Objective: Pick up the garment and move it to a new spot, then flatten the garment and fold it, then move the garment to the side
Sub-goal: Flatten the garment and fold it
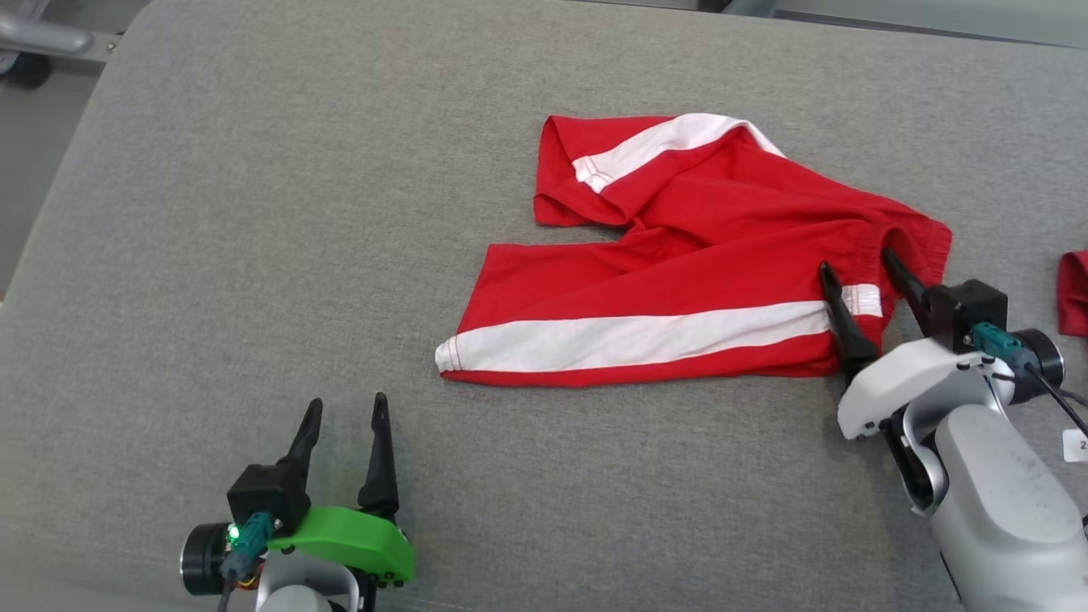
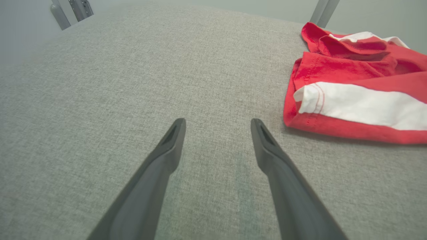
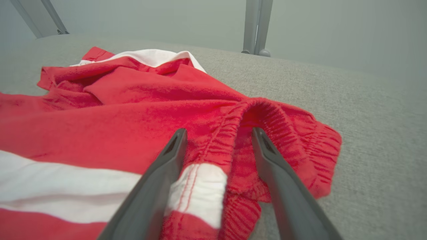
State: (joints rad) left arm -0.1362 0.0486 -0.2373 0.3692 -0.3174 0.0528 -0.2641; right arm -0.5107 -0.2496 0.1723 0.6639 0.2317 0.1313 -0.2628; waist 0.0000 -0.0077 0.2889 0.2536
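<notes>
Red white-striped fabric shorts (image 1: 697, 255) are laid crumpled on the grey cloth surface (image 1: 255, 212), the right gripper (image 1: 854, 258) spread astride the waistband (image 3: 277, 116), the left gripper (image 1: 348, 399) spread over bare cloth; flattening is judged next, requiring opposite ends pinched.

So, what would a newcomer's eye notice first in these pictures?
The red shorts with white stripes, lying crumpled right of the middle of the grey table. Next, the right tool, open, with its fingers on either side of the waistband at the shorts' right end. The left tool is open over bare table, lower left.
</notes>
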